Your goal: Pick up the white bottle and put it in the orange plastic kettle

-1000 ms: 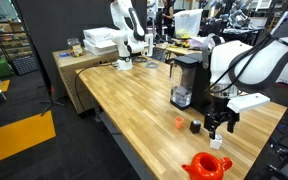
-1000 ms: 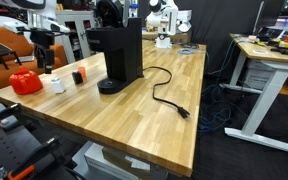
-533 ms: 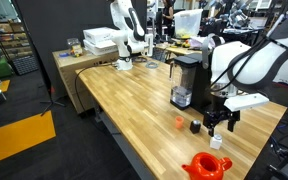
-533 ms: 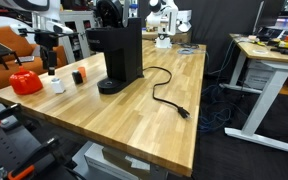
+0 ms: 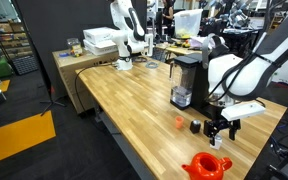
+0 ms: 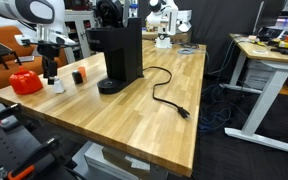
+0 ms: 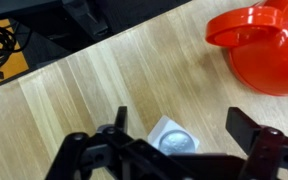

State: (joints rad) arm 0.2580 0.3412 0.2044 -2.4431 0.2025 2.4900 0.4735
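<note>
The white bottle (image 7: 174, 141) stands upright on the wooden table, seen from above in the wrist view with its silvery cap between my fingers. It also shows in an exterior view (image 6: 57, 87). My gripper (image 7: 184, 135) is open, directly over the bottle with a finger on each side; it shows in both exterior views (image 5: 220, 130) (image 6: 51, 74). The orange plastic kettle (image 7: 264, 45) sits close beside the bottle, near the table edge (image 5: 206, 165) (image 6: 24, 81).
A tall black coffee maker (image 5: 186, 80) (image 6: 119, 55) stands just behind, its cable (image 6: 166, 97) trailing across the table. A small black bottle (image 5: 195, 127) and a small orange object (image 5: 180, 123) sit next to the gripper. The table edge is close to the kettle.
My gripper has come down over the white bottle, and the arm has shifted slightly. The bottle and the kettle have not moved.
</note>
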